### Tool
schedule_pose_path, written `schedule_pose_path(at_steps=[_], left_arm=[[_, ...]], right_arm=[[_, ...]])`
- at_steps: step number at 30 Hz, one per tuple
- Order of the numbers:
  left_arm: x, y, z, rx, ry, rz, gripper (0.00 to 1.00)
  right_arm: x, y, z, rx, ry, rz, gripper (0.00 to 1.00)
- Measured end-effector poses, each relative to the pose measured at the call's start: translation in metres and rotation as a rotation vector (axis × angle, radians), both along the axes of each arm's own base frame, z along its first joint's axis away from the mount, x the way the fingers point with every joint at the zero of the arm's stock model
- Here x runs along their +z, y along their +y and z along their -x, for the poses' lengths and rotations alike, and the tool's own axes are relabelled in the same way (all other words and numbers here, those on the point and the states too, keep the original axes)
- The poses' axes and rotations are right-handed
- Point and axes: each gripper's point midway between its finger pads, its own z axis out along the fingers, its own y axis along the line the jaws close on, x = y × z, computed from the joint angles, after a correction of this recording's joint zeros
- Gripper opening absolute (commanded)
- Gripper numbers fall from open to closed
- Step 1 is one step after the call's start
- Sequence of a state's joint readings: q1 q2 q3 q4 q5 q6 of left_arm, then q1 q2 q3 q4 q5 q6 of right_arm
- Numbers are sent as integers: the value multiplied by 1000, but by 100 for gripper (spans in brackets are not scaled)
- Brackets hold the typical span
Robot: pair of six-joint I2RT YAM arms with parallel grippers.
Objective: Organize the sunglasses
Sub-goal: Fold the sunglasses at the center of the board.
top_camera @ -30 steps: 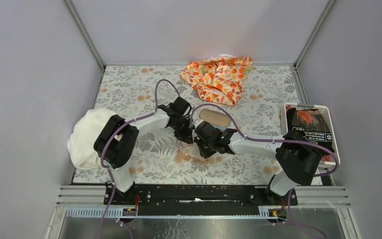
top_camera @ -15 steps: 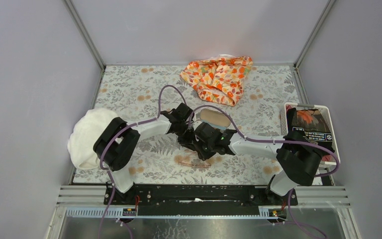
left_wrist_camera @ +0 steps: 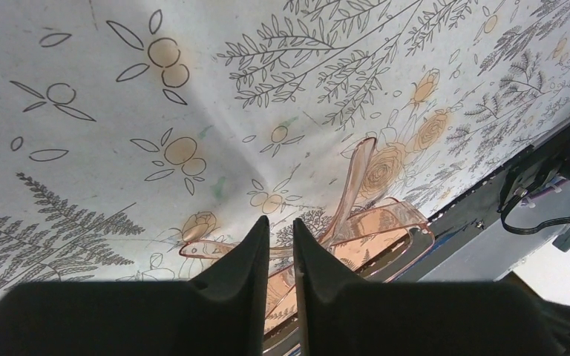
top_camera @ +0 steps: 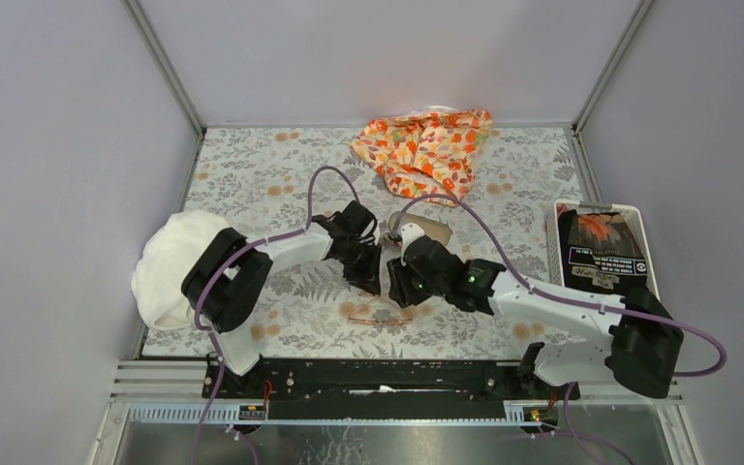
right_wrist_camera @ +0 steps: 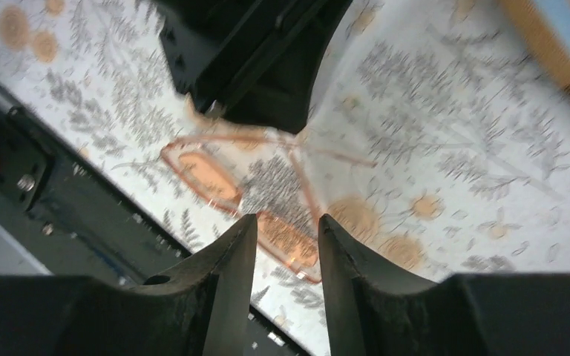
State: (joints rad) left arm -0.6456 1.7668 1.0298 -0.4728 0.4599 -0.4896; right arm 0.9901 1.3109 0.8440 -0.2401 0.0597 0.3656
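a: how are the fingers sitting?
b: the left gripper [left_wrist_camera: 278,230] is leaving only a slit, right over one slim arm of the sunglasses [left_wrist_camera: 378,230]; i cannot tell if it is pinching. the right gripper [right_wrist_camera: 286,222] is hanging spread, holding nothing, above a lens.
a: and the sunglasses?
b: lying partly folded on the floral table cover [top_camera: 252,174], near its front edge. the white print on the black packet [top_camera: 601,260] in the basket [top_camera: 553,232] is showing too small to read.

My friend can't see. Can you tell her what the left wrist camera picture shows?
Pink see-through sunglasses lie on a flowery tablecloth, one thin arm sticking out. The left end effector is right at them, its two dark fingers nearly together; whether they pinch the frame is unclear.
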Motion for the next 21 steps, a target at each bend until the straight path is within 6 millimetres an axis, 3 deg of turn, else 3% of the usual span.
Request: schedule_pose_path(at_steps=[4,7,9,13,21], left_arm=[[0,2,-2,2,-2,-3,21],[-1,4,-3,3,-3,-3,21],[-2,4,-3,1,-2,-5,21],[-6,5,-2,-4,4,-11,21],[-9,6,0,-10,17,-5,21]], right_arm=[[-7,0,36,17,55,-41,42],[-27,2,76,71,116,-15,42],[-39,1,90,68,147,10,42],[-63,-1,95,1,174,72,42],[-89,-3,77,-83,129,145,40]])
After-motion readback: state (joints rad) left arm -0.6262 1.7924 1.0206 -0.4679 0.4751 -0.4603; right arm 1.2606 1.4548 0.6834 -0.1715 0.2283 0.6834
